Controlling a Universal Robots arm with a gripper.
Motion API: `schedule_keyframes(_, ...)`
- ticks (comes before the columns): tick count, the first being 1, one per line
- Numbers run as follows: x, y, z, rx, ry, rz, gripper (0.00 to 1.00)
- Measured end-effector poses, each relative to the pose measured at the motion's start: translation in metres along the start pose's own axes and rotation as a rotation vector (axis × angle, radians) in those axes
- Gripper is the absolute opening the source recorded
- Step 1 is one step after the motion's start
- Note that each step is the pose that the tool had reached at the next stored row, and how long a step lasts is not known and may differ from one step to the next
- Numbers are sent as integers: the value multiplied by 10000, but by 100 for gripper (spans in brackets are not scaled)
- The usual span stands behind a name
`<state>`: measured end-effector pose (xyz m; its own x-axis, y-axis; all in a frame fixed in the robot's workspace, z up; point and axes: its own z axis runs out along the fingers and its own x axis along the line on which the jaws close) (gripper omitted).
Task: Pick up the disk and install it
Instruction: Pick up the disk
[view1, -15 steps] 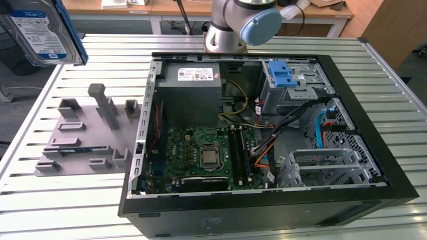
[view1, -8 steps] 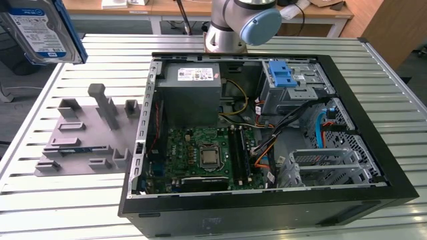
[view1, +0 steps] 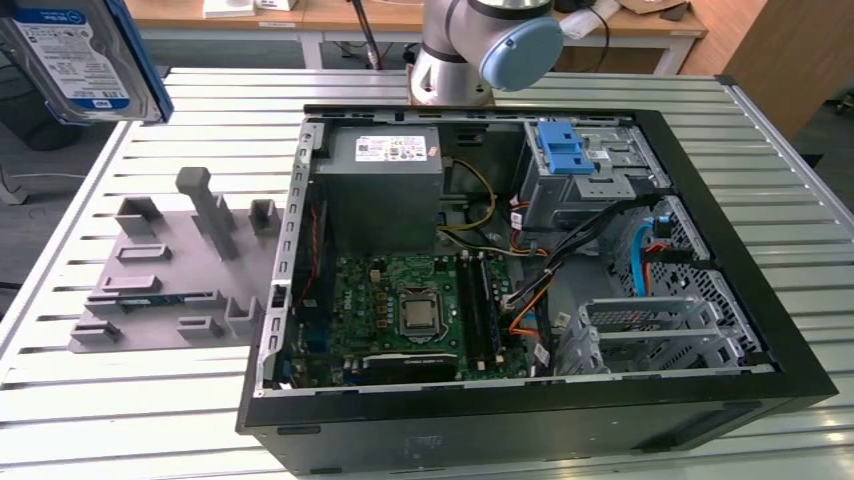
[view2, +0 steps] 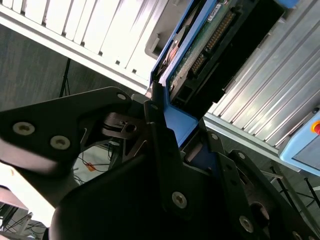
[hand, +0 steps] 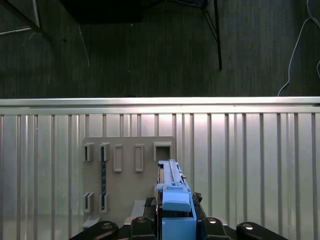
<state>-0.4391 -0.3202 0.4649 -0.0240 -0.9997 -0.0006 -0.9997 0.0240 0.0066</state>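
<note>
The disk (view1: 74, 60), silver with a white-and-blue label in a blue carrier frame, hangs high above the table's far corner at the exterior view's left. In the second wrist view my gripper (view2: 177, 127) is shut on the blue frame, and the disk (view2: 210, 45) shows its connector edge beyond the black fingers (view2: 155, 125). In the first wrist view the disk (hand: 172, 182) stands edge-on between the fingers of the gripper (hand: 172, 202), above the grey holder (hand: 127, 170) on the slatted table.
The open computer case (view1: 534, 250) lies on the table, with a power-supply box (view1: 380, 170), a metal bay with a blue latch (view1: 567, 150) and a metal cage (view1: 654, 335). The grey slotted holder (view1: 174, 265) sits beside it. The arm's base (view1: 481, 45) stands behind.
</note>
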Motion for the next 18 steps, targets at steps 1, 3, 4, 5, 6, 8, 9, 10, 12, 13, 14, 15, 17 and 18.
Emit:
schedule_keyframes(1, -1, 0, -5, 0, 1, 0, 36)
schedule_keyframes(3, -2, 0, -16, -1, 1, 0, 36)
schedule_keyframes(4, -2, 0, -20, 0, 1, 0, 36)
schedule_keyframes(5, -3, 0, -26, 0, 0, 0, 36)
schedule_keyframes(6, -3, 0, -31, -1, 1, 1, 36)
schedule_keyframes(8, -4, 0, -41, 0, 1, 1, 36)
schedule_keyframes(9, -4, 0, -46, -1, 1, 0, 36)
schedule_keyframes(10, -5, 0, -51, -1, 1, 0, 36)
schedule_keyframes(12, -6, -2, -56, 0, 0, 0, 36)
schedule_keyframes(13, -7, -6, -57, -2, 1, 1, 36)
schedule_keyframes(14, -7, -8, -57, -2, 1, 2, 36)
schedule_keyframes(15, -6, -8, -56, -1, 1, 2, 36)
schedule_keyframes(17, -6, -11, -56, -1, 0, 1, 36)
schedule_keyframes(18, -6, -18, -56, -1, 0, 0, 36)
